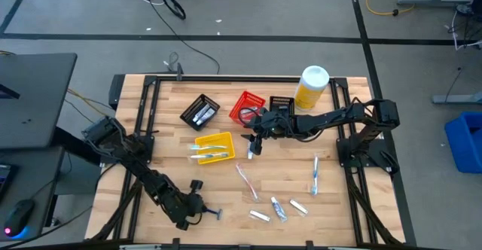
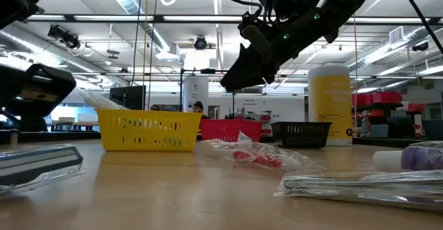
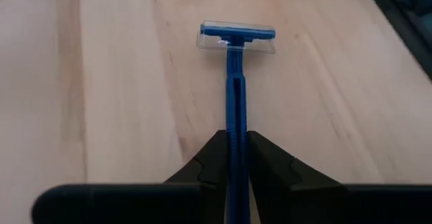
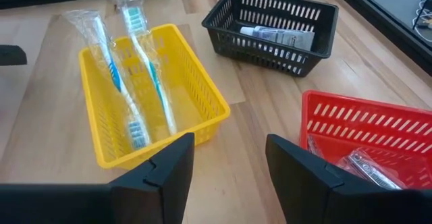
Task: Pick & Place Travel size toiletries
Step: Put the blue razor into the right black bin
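Observation:
My left gripper is near the table's near-left corner, shut on a dark blue razor. My right gripper hangs open and empty above the table between the yellow basket and the red basket. Two wrapped toothbrushes lie slanted in the yellow basket. A white tube lies in a black basket. More wrapped toothbrushes and small tubes lie flat on the wood at the near middle. My left gripper pinches the razor's blue handle between its two fingers, which run along the handle. The head, under a clear cap, points away from the fingers, close over the wood. Whether it rests on the table, I cannot tell.
A big yellow white-capped bottle stands at the far right, next to a second black basket. The red basket holds a wrapped item. Bare wood lies between the left gripper and the yellow basket.

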Tool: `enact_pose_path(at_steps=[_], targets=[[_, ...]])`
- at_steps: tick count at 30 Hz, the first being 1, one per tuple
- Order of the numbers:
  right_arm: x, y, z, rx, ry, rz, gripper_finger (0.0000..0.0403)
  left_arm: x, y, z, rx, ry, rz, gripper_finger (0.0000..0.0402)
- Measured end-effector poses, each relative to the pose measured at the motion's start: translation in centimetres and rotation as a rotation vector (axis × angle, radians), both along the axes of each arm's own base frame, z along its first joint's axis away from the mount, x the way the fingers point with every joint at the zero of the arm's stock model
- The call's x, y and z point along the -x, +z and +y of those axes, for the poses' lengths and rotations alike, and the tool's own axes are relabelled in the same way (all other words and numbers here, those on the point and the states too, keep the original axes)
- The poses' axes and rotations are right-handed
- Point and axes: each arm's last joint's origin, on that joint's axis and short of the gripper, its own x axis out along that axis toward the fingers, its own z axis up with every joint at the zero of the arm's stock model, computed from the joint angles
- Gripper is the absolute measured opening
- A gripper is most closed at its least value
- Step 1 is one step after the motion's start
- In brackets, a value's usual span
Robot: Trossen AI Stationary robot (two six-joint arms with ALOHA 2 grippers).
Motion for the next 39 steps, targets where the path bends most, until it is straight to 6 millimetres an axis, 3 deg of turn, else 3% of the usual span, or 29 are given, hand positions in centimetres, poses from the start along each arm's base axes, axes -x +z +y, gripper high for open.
enact_pose_path(at_steps=[7, 15, 21, 25, 28, 32, 39], targets=[[-0.1, 0.1, 1.1, -0.044, 0.124, -0.009, 0.0192, -0.9, 0.3, 0.6, -0.064, 0.081, -0.085, 0.0052], [0.4, -0.1, 4.6, 0.019, 0.238, 0.046, 0.0190, -4.7, 1.9, 3.1, -0.191, 0.208, -0.192, 0.0051], [4.0, 3.6, 6.0, 0.207, 0.212, 0.143, 0.0189, -7.7, 4.2, 6.0, -0.180, 0.330, -0.261, 0.0051], [7.3, 6.5, 5.8, 0.186, 0.176, 0.156, 0.0193, -8.7, 6.6, 8.3, -0.183, 0.377, -0.350, 0.0051], [8.5, 7.0, 5.8, 0.165, 0.170, 0.084, 0.0194, -9.2, 8.8, 9.9, -0.181, 0.393, -0.440, 0.0051], [8.9, 5.2, 6.0, 0.148, 0.220, -0.056, 0.0194, -9.5, 11.0, 11.8, -0.165, 0.398, -0.529, 0.0051], [8.6, 3.1, 5.4, 0.115, 0.160, -0.457, 0.0197, -10.4, 12.8, 14.4, -0.094, 0.336, -0.669, 0.0051]])
